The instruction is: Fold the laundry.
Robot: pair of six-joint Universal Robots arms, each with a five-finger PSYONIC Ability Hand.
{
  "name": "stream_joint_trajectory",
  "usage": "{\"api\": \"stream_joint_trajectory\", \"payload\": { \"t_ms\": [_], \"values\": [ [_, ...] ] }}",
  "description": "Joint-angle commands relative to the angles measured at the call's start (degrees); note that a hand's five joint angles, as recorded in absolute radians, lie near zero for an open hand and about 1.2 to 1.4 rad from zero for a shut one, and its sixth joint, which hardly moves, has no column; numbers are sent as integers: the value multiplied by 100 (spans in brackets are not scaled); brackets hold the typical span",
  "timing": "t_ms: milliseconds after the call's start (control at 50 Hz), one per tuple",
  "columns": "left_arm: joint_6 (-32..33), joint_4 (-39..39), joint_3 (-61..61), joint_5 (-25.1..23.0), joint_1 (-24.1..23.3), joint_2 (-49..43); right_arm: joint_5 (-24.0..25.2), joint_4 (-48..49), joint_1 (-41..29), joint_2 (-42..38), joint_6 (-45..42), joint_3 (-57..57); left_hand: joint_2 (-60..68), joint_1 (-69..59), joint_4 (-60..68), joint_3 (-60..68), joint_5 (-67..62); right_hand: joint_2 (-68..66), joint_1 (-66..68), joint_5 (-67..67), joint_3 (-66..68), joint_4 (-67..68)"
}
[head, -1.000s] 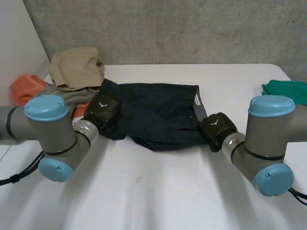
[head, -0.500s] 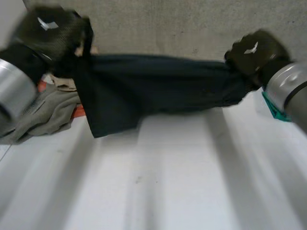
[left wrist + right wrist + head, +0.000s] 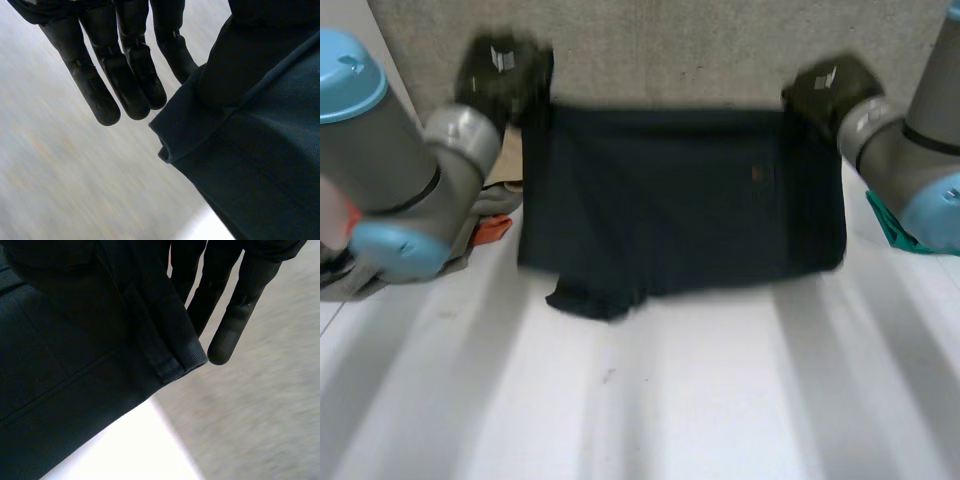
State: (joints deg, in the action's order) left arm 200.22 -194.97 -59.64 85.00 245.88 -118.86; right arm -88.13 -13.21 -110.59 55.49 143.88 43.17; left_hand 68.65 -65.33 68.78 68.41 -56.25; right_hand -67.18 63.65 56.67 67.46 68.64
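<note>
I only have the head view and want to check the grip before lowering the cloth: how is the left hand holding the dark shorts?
Observer: In its wrist view the left hand has straight fingers that are clear of the cloth. A corner of the dark navy shorts hangs beside them on the thumb side, pressed under the bare thumb, so the pinch seems to sit there.
Operator: And the right hand?
Observer: The right hand also has straight fingers, partly behind the cloth. The corner of a thick stitched band lies across them, ending close to the fingertips.
</note>
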Motion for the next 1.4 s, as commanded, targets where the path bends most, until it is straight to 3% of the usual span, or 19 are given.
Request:
{"api": "stream_joint_trajectory", "payload": {
  "t_ms": [20, 80, 180, 420, 560, 720, 800, 840, 900, 960, 1020, 1100, 1320, 1400],
  "values": [
    [-89, -2956, 962, 95, 4, -251, -319, 2513, 11, -223, 1273, -863, 1135, -1467, 1122, 1159, -1375, -1282, 1635, 1333, 1254, 1136],
    [-106, -3100, 1085, 235, 30, -269, -328, 3077, 11, -126, 1388, -714, 1135, -1467, 1122, 1159, -1375, -1282, 1635, 1333, 1254, 1136],
    [-273, -2415, 937, 341, -5, -278, -284, 2921, 3, -64, 1379, -442, 1135, -1467, 1122, 1159, -1375, -1282, 1635, 1333, 1254, 1136],
    [-423, -1729, -1495, 131, -145, 109, -187, 2024, 3, -468, 1160, 446, 1135, -1467, 1122, 1159, -1375, -1282, 1635, 1333, 1254, 1136],
    [-195, -973, -2754, -10, -312, 249, 129, 1304, 73, -688, 308, 1430, 1135, -1467, 1122, 1159, -1375, -1282, 1635, 1333, 1254, 1136],
    [737, 616, -4108, -1, -356, 1224, 129, -5, 90, -224, -755, 3020, 1135, -1467, 1122, 1159, -1375, -1282, 1635, 1333, 1254, 1136],
    [1071, 1881, -4565, 25, -409, 1988, 112, -919, 143, 927, -1397, 4285, 1135, -1467, 1122, 1159, -1375, -1282, 1635, 1333, 1254, 1136],
    [1220, 2891, -4767, 16, -427, 2428, 199, -1305, 292, 1593, -1957, 5126, 1135, -1467, 1122, 1159, -1375, -1282, 1635, 1333, 1254, 1136],
    [1440, 4347, -4995, -54, -444, 2876, 313, -1439, 450, 2166, -2556, 5858, 1135, -1467, 1122, 1159, -1375, -1282, 1635, 1333, 1254, 1136],
    [1659, 5099, -4988, -246, -645, 3018, 577, -1457, 591, 2686, -3146, 6422, 1135, -1467, 1122, 1159, -1375, -1282, 1635, 1333, 1254, 1136],
    [1757, 4996, -4865, -388, -778, 3001, 718, -1492, 705, 2731, -3113, 6520, 1135, -1467, 1122, 1159, -1375, -1282, 1635, 1333, 1254, 1136],
    [1775, 4294, -4321, -344, -796, 2615, 806, -1422, 855, 2696, -2796, 6292, 1135, -1467, 1122, 1159, -1375, -1282, 1635, 1333, 1254, 1136],
    [1687, 1640, -1325, 253, -1015, 50, 710, 70, 987, 1528, -794, 4606, 1135, -1467, 1122, 1159, -1375, -1282, 1635, 1333, 1254, 1136],
    [1696, 647, -314, 333, -1024, -882, 482, 878, 961, 1046, -634, 4184, 1135, -1467, 1122, 1159, -1375, -1282, 1635, 1333, 1254, 1136]
  ]
}}
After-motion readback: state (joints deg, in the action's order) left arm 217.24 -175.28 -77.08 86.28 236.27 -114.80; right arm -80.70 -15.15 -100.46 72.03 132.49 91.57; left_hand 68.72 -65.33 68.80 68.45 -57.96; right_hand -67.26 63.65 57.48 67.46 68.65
